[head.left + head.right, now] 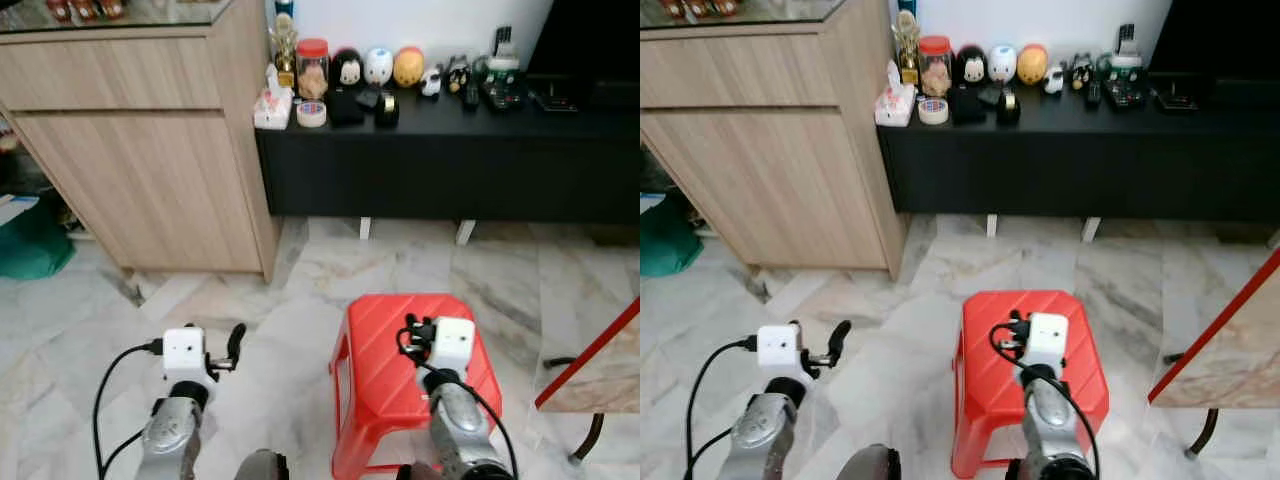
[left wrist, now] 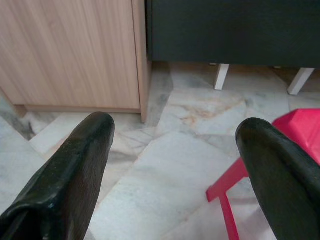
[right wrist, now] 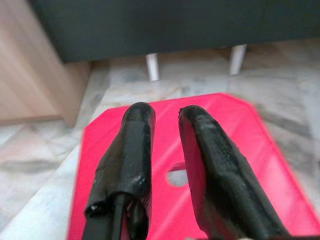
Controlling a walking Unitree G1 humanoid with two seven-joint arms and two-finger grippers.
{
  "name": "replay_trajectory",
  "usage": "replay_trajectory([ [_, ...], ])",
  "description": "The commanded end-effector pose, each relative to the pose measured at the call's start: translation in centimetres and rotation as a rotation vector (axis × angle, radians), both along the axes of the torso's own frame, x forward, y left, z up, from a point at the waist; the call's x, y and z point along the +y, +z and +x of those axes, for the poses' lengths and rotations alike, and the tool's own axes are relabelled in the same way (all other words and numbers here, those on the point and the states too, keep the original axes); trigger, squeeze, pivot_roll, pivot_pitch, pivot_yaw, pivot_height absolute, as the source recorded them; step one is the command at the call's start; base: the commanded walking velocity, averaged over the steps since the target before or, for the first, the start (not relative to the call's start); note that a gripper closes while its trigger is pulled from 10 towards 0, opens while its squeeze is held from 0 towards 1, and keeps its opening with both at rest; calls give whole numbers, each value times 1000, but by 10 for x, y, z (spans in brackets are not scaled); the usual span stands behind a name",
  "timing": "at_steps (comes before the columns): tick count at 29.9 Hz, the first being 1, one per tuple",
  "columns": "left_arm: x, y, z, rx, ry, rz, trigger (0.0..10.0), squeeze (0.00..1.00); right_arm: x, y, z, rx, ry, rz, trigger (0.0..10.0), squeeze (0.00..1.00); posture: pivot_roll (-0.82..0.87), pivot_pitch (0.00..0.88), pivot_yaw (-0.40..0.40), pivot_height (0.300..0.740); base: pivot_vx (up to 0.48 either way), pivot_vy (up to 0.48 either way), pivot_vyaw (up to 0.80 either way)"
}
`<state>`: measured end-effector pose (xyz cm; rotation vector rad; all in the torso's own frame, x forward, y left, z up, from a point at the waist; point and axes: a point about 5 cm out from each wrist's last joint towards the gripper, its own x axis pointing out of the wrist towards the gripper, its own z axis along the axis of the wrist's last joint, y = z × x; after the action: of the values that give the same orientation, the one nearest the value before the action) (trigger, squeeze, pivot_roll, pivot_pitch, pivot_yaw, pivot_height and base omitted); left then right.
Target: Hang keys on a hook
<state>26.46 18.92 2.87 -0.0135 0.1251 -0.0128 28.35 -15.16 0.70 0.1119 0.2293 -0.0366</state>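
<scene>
Two pincers above marble floor

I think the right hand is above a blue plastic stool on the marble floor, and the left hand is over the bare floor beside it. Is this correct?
Not quite: the stool is red, not blue, as the left eye view shows. The rest holds: the right hand is above the stool on the marble floor, and the left hand is over the bare floor beside it.
</scene>
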Motion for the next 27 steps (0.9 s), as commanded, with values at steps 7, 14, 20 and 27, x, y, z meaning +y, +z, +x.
replay_trajectory([
  [7, 7, -4, -3, 25, 18, 13, 10000, 0, 4, -2, -1, 15, 2, 12, 10000, 0, 52, 43, 4, 640, 0, 0, 0],
  [14, 7, -4, -3, 28, 24, 7, 10000, 0, 4, -3, -1, 20, 6, 12, 10000, 0, 52, 43, 4, 640, 0, 0, 0],
  [20, 7, -4, -3, 28, 23, 8, 10000, 0, 4, -3, -1, 22, 5, 13, 10000, 0, 52, 44, 4, 640, 0, 0, 0],
  [27, 6, -4, -3, 26, 19, 6, 10000, 0, 4, -3, -1, 24, 5, 15, 10000, 0, 53, 43, 3, 640, 0, 0, 0],
])
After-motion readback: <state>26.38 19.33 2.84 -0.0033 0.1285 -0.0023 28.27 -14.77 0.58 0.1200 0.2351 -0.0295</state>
